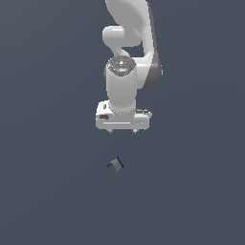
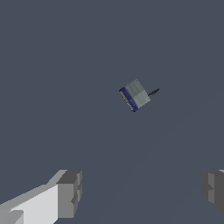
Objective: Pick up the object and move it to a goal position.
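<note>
The object (image 1: 116,164) is a tiny grey block with a dark blue face and a thin dark stub, lying alone on the dark floor. In the wrist view the object (image 2: 135,95) shows its blue face on one side and the stub on the other. My gripper (image 1: 121,131) hangs above the floor, a short way off from the object and not touching it. Its two fingers (image 2: 68,194) stand wide apart, so the gripper (image 2: 140,192) is open and holds nothing.
The white arm (image 1: 125,72) rises above the gripper toward the top of the exterior view. A plain dark grey floor (image 1: 48,191) surrounds the object.
</note>
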You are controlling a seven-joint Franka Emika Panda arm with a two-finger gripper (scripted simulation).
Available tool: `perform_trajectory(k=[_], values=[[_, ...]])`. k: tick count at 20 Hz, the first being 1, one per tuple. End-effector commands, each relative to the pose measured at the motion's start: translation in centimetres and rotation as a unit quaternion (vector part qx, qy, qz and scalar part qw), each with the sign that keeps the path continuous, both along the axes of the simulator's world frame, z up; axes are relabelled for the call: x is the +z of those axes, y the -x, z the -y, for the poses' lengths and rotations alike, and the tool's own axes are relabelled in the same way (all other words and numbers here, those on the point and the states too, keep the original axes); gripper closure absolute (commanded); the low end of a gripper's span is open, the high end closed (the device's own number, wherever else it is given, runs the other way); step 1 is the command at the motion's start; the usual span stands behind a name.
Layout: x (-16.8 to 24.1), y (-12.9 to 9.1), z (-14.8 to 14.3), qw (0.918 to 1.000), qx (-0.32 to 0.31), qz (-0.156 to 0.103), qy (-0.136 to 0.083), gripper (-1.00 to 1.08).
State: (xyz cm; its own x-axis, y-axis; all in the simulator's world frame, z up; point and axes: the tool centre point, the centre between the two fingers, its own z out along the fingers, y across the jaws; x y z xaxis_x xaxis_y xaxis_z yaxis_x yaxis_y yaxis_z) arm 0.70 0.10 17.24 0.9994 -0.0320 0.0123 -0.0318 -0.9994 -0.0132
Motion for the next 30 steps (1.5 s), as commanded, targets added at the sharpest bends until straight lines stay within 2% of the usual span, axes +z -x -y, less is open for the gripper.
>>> perform_trajectory(k=[1, 9, 18, 24, 30], values=[[0.1, 0.0, -0.1, 1.0, 0.002, 0.001, -0.001, -0.92], [-0.3, -0.4, 0.1, 0.9998, -0.018, 0.0, -0.001, -0.92], [-1.8, -2.1, 0.7, 0.9951, -0.099, -0.003, -0.004, -0.92], [-3.6, -3.8, 1.4, 0.9829, -0.184, -0.006, -0.005, -0.92], [-5.6, -5.4, 2.2, 0.9628, -0.27, -0.008, -0.004, -0.92]])
